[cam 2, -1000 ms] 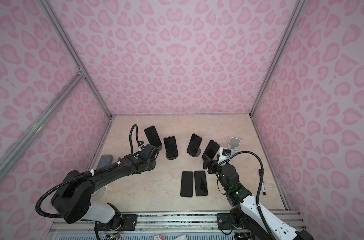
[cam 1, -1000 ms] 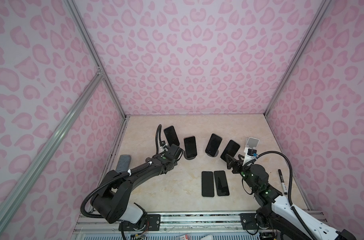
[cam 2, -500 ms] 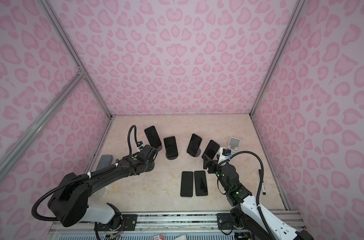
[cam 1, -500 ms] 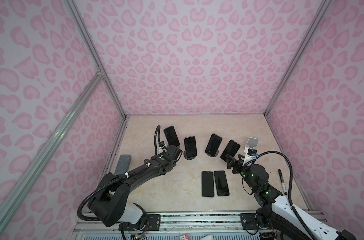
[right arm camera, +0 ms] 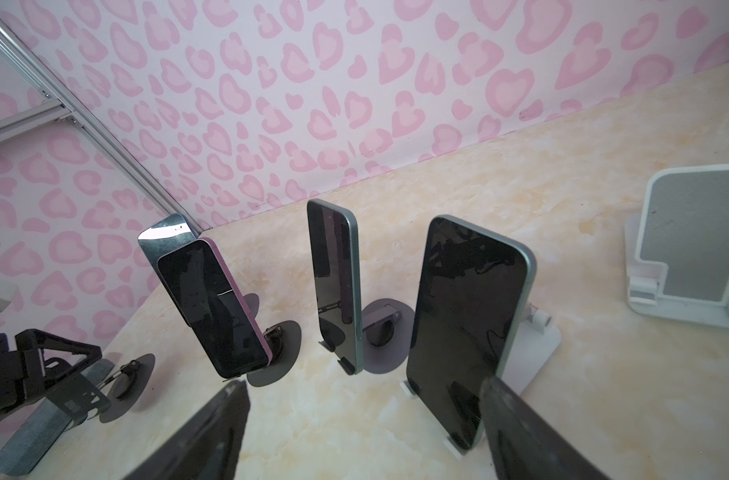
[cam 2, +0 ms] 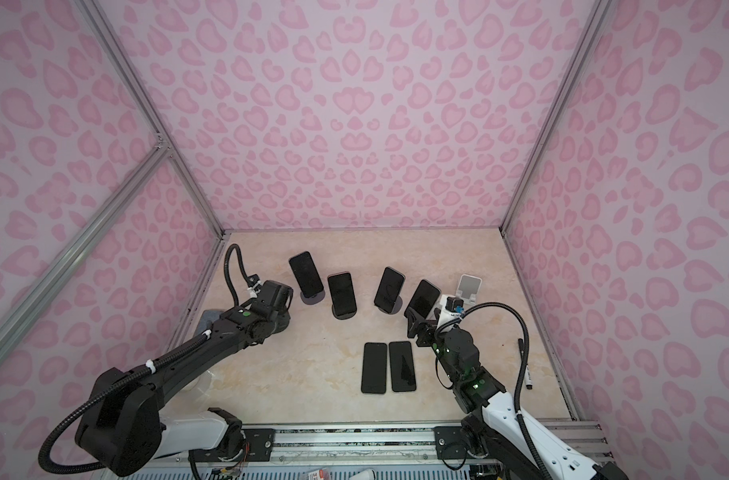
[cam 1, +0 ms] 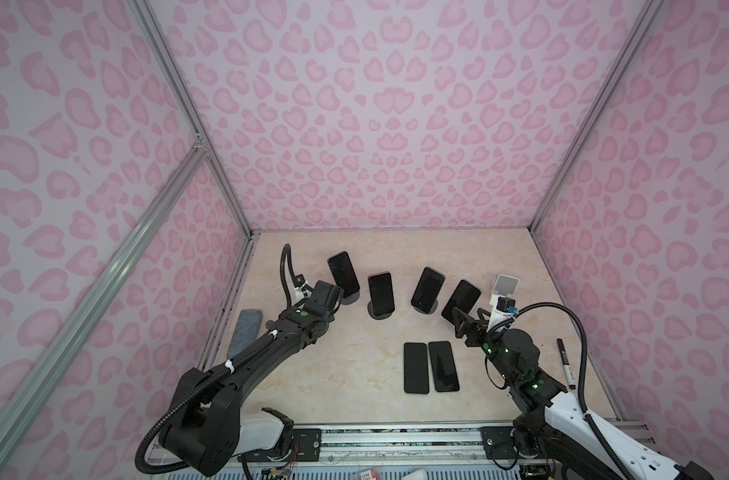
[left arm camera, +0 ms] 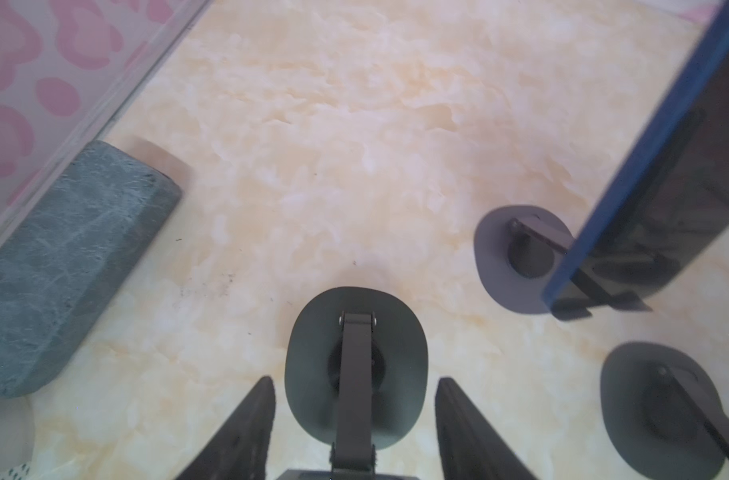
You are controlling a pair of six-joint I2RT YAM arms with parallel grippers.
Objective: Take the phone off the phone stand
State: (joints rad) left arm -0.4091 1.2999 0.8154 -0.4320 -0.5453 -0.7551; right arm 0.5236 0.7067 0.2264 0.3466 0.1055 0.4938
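R tool (right arm camera: 362,432) spread, lined up w/ nearest phone (right arm camera: 466,328), which leans on its white stand (right arm camera: 533,353) on desk (cam 1: 354,365). L tool (left arm camera: 354,428) pinches a dark stand's holder plate, carrying it left.

In both top views the left gripper (cam 1: 333,301) is buried under its own wrist housing, so its fingertips cannot be seen there. In the left wrist view the empty stand (left arm camera: 356,370) between the fingers (left arm camera: 246,432) runs off the frame edge (its foot excepted), and the blue-edged phone (left arm camera: 661,174) beyond them is cropped and blurred. In the right wrist view one finger (right arm camera: 529,440) covers the lower corner of the nearest phone (right arm camera: 462,324).
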